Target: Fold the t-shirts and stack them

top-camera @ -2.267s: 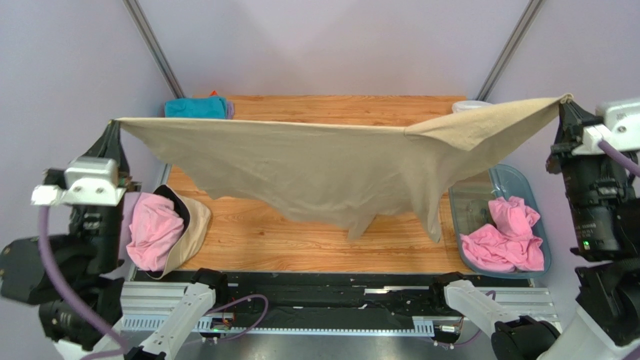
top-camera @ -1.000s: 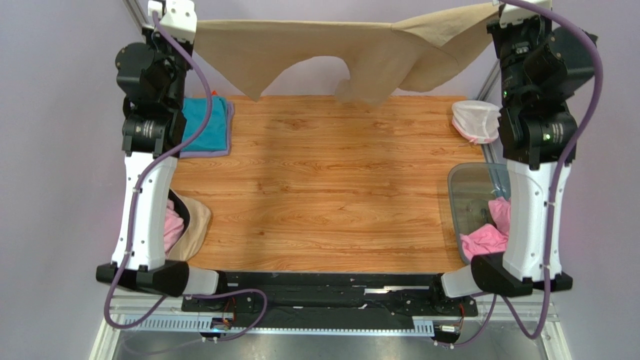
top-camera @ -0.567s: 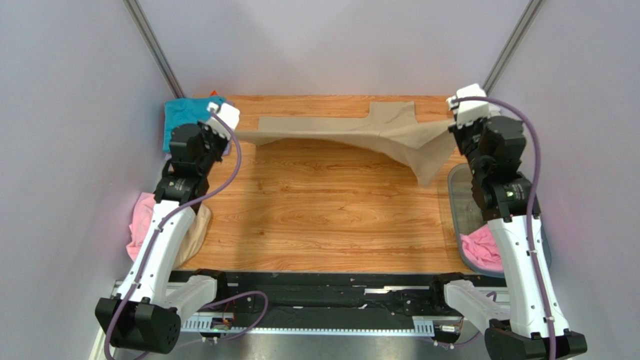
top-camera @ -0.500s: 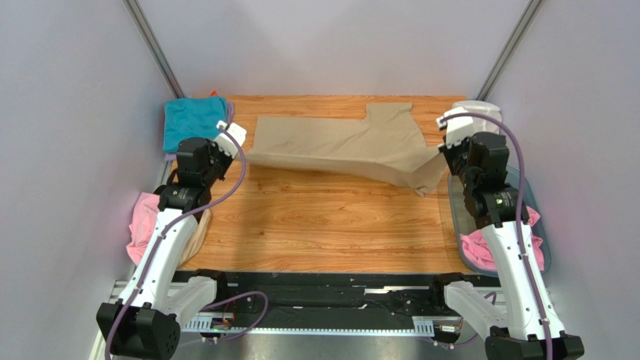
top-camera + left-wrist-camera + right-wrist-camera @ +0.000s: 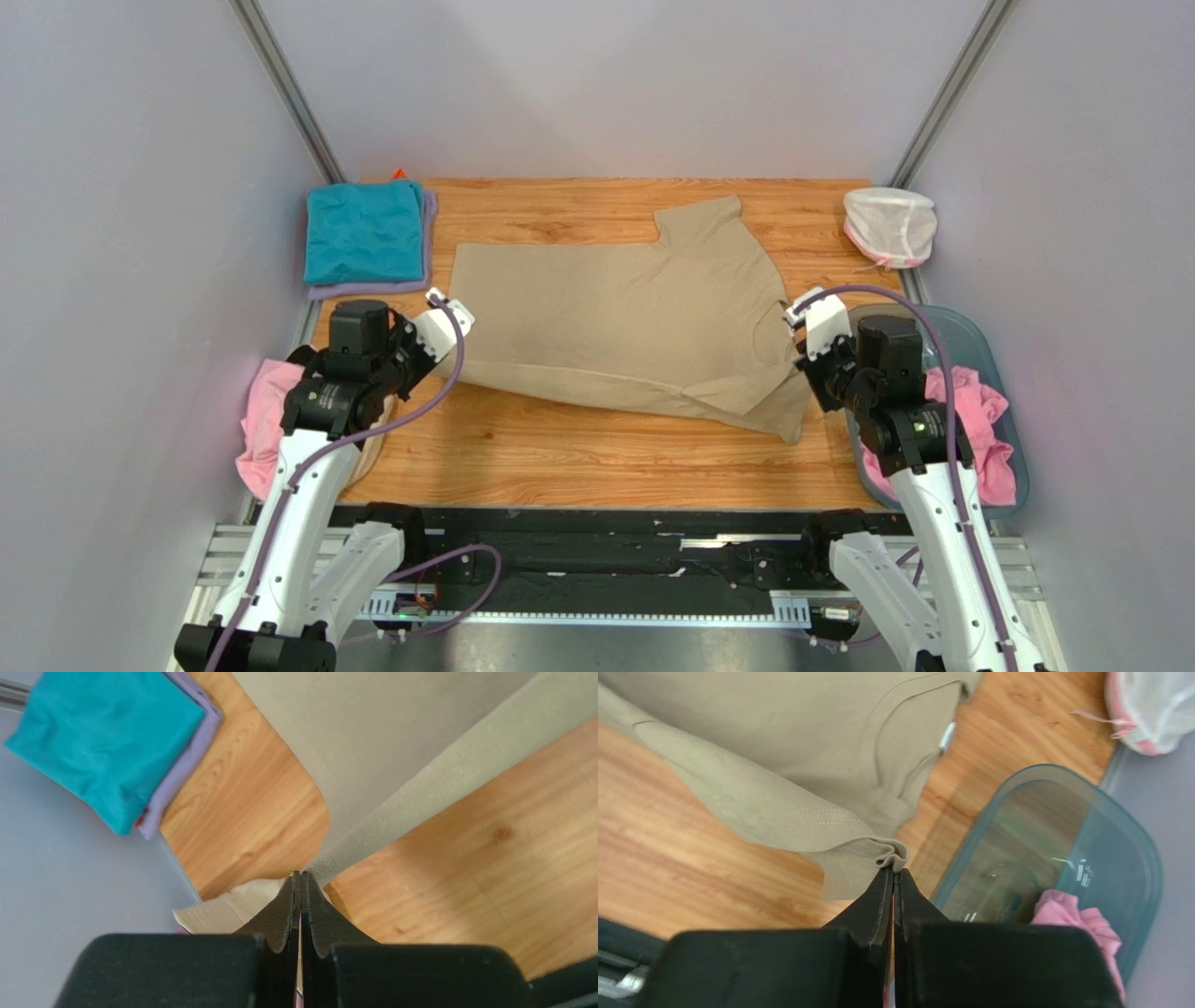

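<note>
The large tan-beige t-shirt (image 5: 617, 315) lies spread across the middle of the wooden table (image 5: 603, 448), with its near edge lifted between my grippers. My left gripper (image 5: 446, 333) is shut on the shirt's left edge, as the left wrist view (image 5: 300, 876) shows. My right gripper (image 5: 807, 361) is shut on the bunched hem at the shirt's right side, as the right wrist view (image 5: 894, 871) shows. A folded teal t-shirt (image 5: 365, 231) lies on a lilac one (image 5: 368, 290) at the far left corner. Pink t-shirts lie in the tub (image 5: 968, 434) and off the table's left edge (image 5: 267, 420).
The clear bluish plastic tub (image 5: 954, 336) stands at the right edge, close to my right gripper. A white net pouch (image 5: 889, 224) sits at the far right corner. A tan sack-like thing (image 5: 368, 434) hangs beside the pink shirt at the left edge.
Both arms swung the tan shirt up high and over to the far side. They then drew it back and down, so it now lies spread on the table. Both grippers have kept their hold.
</note>
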`<move>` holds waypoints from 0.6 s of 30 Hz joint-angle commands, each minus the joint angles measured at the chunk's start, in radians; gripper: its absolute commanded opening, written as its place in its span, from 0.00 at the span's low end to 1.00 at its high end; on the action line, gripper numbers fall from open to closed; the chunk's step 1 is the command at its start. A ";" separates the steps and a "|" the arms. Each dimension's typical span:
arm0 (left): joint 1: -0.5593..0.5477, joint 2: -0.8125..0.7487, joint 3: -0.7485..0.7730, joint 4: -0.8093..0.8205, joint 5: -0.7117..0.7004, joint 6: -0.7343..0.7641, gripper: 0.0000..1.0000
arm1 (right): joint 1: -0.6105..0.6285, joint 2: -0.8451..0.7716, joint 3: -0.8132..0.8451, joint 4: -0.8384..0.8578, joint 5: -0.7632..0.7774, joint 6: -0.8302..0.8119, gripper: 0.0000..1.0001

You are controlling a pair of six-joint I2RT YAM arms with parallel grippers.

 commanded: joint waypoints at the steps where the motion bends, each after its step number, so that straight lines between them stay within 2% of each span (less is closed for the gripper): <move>1: -0.008 -0.009 -0.024 -0.164 0.038 0.071 0.00 | -0.004 0.015 0.019 -0.153 -0.169 -0.067 0.00; 8: -0.026 -0.016 -0.030 -0.250 0.024 0.117 0.00 | -0.004 0.038 0.030 -0.215 -0.190 -0.159 0.00; 18: -0.060 0.022 -0.036 -0.377 -0.021 0.162 0.00 | -0.003 0.161 0.045 -0.345 -0.185 -0.293 0.00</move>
